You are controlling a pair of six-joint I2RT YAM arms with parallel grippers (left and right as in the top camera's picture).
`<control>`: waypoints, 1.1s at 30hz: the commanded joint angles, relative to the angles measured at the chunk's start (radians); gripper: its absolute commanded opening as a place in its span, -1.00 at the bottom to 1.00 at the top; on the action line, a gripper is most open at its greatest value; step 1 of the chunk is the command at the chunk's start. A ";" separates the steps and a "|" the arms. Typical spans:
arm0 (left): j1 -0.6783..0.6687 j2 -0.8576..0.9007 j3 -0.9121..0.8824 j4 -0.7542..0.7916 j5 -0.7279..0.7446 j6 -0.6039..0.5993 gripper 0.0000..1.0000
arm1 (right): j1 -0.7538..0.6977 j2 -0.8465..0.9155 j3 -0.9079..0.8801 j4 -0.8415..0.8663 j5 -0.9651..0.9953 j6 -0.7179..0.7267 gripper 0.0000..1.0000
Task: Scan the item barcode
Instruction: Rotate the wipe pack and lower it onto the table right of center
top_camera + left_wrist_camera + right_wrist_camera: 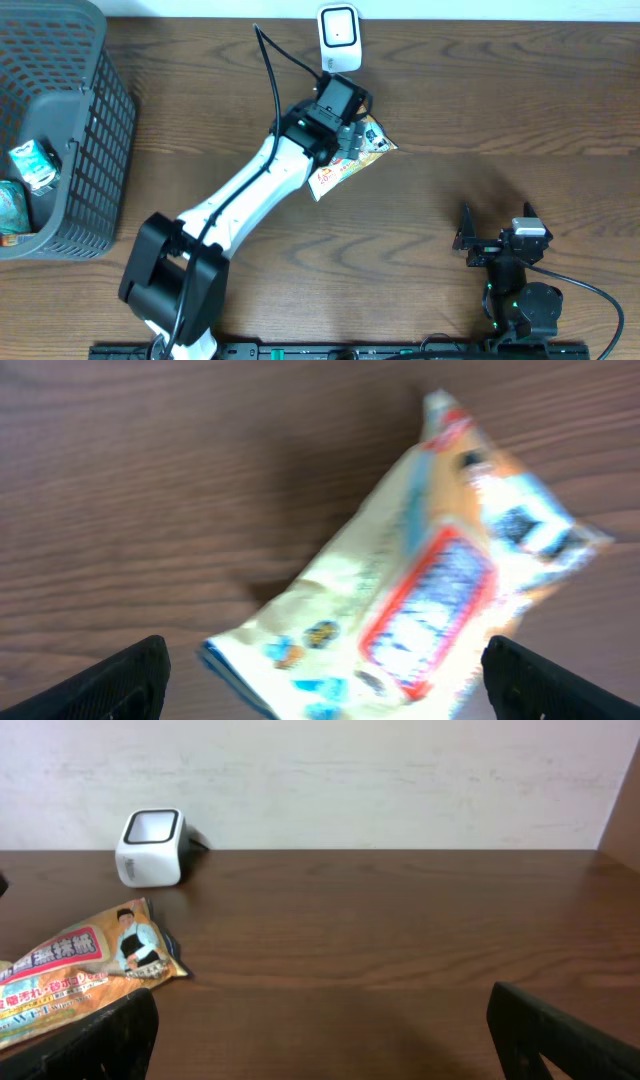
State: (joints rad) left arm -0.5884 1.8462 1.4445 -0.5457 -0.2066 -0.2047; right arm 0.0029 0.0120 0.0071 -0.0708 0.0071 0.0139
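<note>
The snack packet (333, 178) lies flat on the desk (480, 110) at centre, its long axis running diagonally from near-left to far-right, with the far-right corner toward the wall. The left hand (350, 140) hangs over its middle with the fingers spread wide, one to each side of the packet (420, 590), gripping nothing. The blurred wrist view makes it hard to say whether it touches the wrapper.

Just beyond the packet's far end stands the white scanner (338, 38), its dark window tilted up. The right hand (497, 228) sits well apart at the near right, also wide open and empty. A dark mesh basket (90, 150) at the far left holds a few small packets.

From the right wrist view the packet (90, 970) shows a red panel of East Asian characters and a small printed figure. I cannot read the writing.
</note>
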 commanded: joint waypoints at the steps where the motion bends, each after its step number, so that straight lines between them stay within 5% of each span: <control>1: 0.065 0.047 -0.017 -0.010 0.077 0.055 0.96 | -0.008 -0.005 -0.002 -0.004 -0.002 0.004 0.98; 6: 0.100 0.111 -0.023 -0.036 0.410 0.055 0.96 | -0.008 -0.005 -0.002 -0.004 -0.002 0.004 0.99; 18: 0.011 0.157 -0.022 -0.121 0.714 0.025 0.96 | -0.008 -0.005 -0.002 -0.004 -0.002 0.004 0.99; 23: -0.046 0.155 -0.022 -0.061 0.762 -0.146 0.96 | -0.008 -0.005 -0.002 -0.004 -0.002 0.004 0.99; 33: -0.030 0.143 0.010 0.010 0.735 -0.148 0.96 | -0.008 -0.005 -0.002 -0.004 -0.002 0.004 0.99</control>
State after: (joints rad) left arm -0.6506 2.0022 1.4319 -0.5373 0.5220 -0.3382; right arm 0.0029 0.0120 0.0071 -0.0708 0.0071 0.0139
